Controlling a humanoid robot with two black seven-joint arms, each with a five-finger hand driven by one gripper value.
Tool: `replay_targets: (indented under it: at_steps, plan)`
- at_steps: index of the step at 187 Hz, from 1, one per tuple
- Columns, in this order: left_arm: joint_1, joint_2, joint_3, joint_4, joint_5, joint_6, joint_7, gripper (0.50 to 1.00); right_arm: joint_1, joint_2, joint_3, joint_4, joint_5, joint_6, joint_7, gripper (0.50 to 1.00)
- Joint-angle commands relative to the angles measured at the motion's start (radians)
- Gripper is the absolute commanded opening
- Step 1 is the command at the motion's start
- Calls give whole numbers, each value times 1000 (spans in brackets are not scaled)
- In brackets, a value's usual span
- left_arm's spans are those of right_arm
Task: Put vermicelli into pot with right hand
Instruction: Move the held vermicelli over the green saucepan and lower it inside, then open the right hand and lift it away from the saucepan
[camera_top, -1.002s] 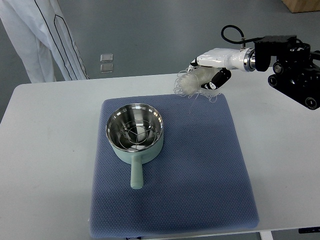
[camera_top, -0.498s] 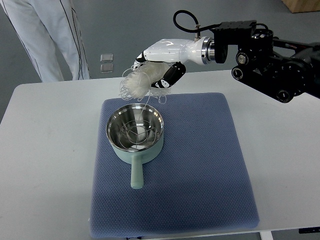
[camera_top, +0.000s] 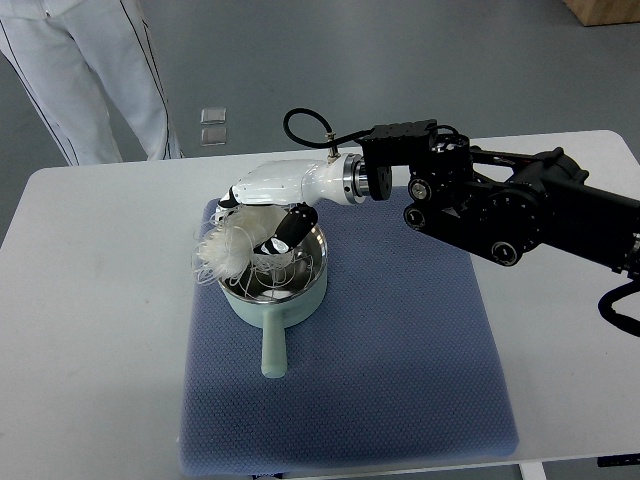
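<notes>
Vermicelli, a tangled white bundle of thin translucent strands (camera_top: 225, 252), hangs over the left rim of the pale green pot with a steel lining and a wire rack inside (camera_top: 285, 300), some strands spilling outside the wall; the white right hand (camera_top: 262, 218) is above the pot's mouth, fingers curled around the bundle. The pot sits on a blue-grey textured mat (camera_top: 400, 350), handle toward the near edge; the mat lies on a white table (camera_top: 90, 320); a person's white trouser legs (camera_top: 95, 75) stand beyond the pot, past the table's far left corner.

Right hand (camera_top: 262, 212) gripping white vermicelli (camera_top: 222, 252) over the mint-green pot (camera_top: 272, 290), blue mat (camera_top: 400, 350) on table
</notes>
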Motion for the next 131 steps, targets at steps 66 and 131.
replay_targets:
  at_steps: [66, 131]
  plan:
    - [0, 0, 0, -1, 0, 0, 0, 1000, -55, 3, 0, -56, -3, -13, -4, 752]
    - [0, 0, -2, -1, 0, 0, 0, 1000, -45, -6, 15, -53, 17, -30, 4, 891]
